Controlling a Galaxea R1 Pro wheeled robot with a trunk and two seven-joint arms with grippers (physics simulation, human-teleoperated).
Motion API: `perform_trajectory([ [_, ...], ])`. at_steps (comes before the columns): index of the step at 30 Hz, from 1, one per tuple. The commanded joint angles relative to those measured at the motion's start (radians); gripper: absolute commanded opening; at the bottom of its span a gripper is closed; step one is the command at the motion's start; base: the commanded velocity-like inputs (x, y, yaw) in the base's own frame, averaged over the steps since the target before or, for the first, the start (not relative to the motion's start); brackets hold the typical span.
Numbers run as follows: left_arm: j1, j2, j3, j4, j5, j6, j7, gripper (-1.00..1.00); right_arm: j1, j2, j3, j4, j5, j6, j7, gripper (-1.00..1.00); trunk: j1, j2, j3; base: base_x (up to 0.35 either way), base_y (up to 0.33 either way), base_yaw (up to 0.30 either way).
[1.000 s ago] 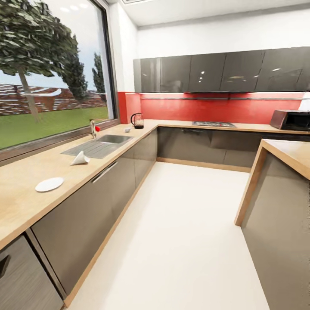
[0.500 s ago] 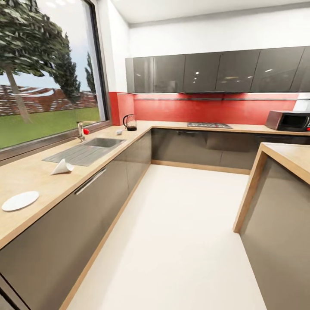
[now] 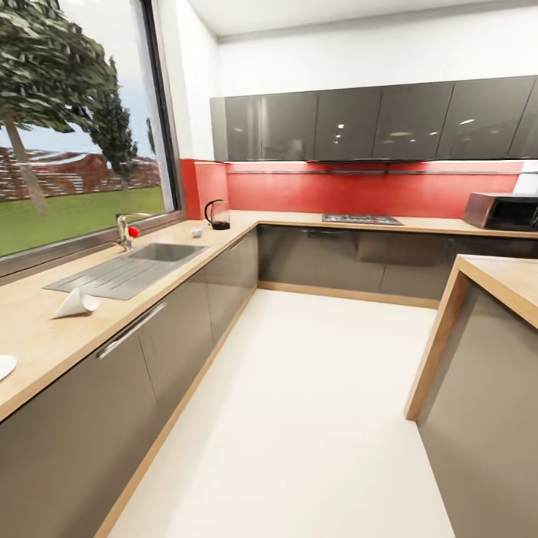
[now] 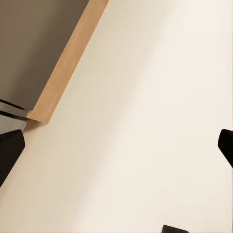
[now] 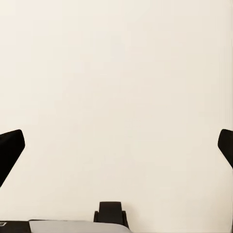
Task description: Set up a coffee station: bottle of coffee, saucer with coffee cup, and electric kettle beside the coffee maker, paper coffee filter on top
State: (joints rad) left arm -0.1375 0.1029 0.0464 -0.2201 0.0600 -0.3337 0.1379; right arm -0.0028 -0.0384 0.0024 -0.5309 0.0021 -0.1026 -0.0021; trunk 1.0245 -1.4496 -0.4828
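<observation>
A pale floor [image 3: 314, 403] runs between grey cabinets [image 3: 187, 329]. A big window [image 3: 75, 127] on the left shows grass and trees. Dark glossy wall cupboards [image 3: 359, 119] hang above a lit red backsplash [image 3: 373, 190]; white walls [image 3: 359, 56] rise above.

Spread end effector [image 4: 116, 145] above floor [image 4: 145, 97]

Landmark: the sink [image 3: 127, 270], set into the kitchen countertop [image 3: 45, 340].
Near side of the sink: a white paper cone [image 3: 75, 303] is lying on the wood; the saucer [image 3: 4, 366] is cut by the picture's edge beyond it.
Far side of the sink: the tap [image 3: 124, 229] stands at the window edge; the electric kettle [image 3: 217, 214] is set in the corner, well apart (a small white item beside it cannot be told).
Across from the sink: open pale floor [image 3: 299, 403], bounded by the island [image 3: 486, 351].
Wrist views: bare floor is seen between wide-spread fingers.
</observation>
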Motion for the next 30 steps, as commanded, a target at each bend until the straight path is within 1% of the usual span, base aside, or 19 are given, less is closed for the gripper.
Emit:
perform_trajectory([
  [1,-0.001,0.0,0.001,0.001,0.007,-0.004,-0.001,1.0,0.0,0.0,0.0,0.0,0.0,-0.003,-0.001,1.0,0.0,0.0,-0.001,0.282,-0.168,0.0],
  [13,-0.001,0.001,0.002,0.001,0.007,-0.004,-0.001,1.0,0.0,-0.001,-0.004,-0.001,-0.002,-0.002,-0.001,1.0,0.0,0.0,-0.001,0.304,-0.136,0.0],
  [25,0.001,0.0,0.003,0.002,0.009,-0.005,-0.001,1.0,0.0,-0.003,-0.004,-0.002,-0.002,-0.003,-0.002,1.0,0.0,0.0,-0.001,0.334,-0.014,0.001],
  [30,0.001,0.0,0.004,0.002,0.009,-0.005,-0.001,1.0,0.0,-0.003,-0.004,-0.002,-0.002,-0.002,-0.003,1.0,0.0,0.0,-0.003,0.336,0.0,0.076],
])
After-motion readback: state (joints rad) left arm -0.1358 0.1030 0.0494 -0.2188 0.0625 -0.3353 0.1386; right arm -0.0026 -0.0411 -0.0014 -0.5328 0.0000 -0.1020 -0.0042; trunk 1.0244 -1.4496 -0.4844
